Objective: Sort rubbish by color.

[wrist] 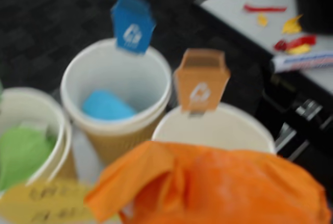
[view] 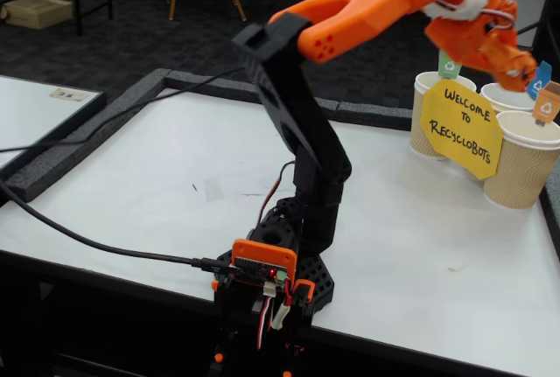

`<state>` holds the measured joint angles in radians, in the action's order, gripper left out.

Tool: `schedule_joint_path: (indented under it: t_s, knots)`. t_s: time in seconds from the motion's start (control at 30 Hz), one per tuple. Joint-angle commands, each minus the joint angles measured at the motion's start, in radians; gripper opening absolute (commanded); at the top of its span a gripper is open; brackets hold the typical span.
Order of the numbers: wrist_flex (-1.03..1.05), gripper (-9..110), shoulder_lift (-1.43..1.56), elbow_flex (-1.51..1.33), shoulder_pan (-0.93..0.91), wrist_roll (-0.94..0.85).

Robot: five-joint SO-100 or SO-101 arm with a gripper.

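Above the orange-tagged cup (wrist: 213,128) at the worktop's far right edge, the gripper (view: 512,60) grips the orange bundle (wrist: 218,185): light, soft, crushable; hold mid-body.

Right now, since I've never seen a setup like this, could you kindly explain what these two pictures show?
The fixed view shows an orange and black robot arm bolted to the edge of a white table, reaching towards three paper cups behind a yellow welcome sign. The other picture comes from a camera on the arm's wrist, looking down into those cups. The cup with the blue tag holds a blue bundle; a green bundle lies in the left cup. The orange bundle fills the foreground, hanging before the orange-tagged cup, apparently held, though the fingers themselves are hidden.
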<state>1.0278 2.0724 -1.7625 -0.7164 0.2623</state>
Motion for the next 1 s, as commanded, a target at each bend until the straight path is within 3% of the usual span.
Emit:
schedule_joint_path:
  t_s: [0.0,0.4,0.97]
  knots:
    - [-0.104,0,-0.035,0.187,-0.041,-0.054]
    - [-0.189,0,-0.239,0.265,-0.063,-0.055]
    - [-0.23,5,-0.259,0.221,-0.063,-0.054]
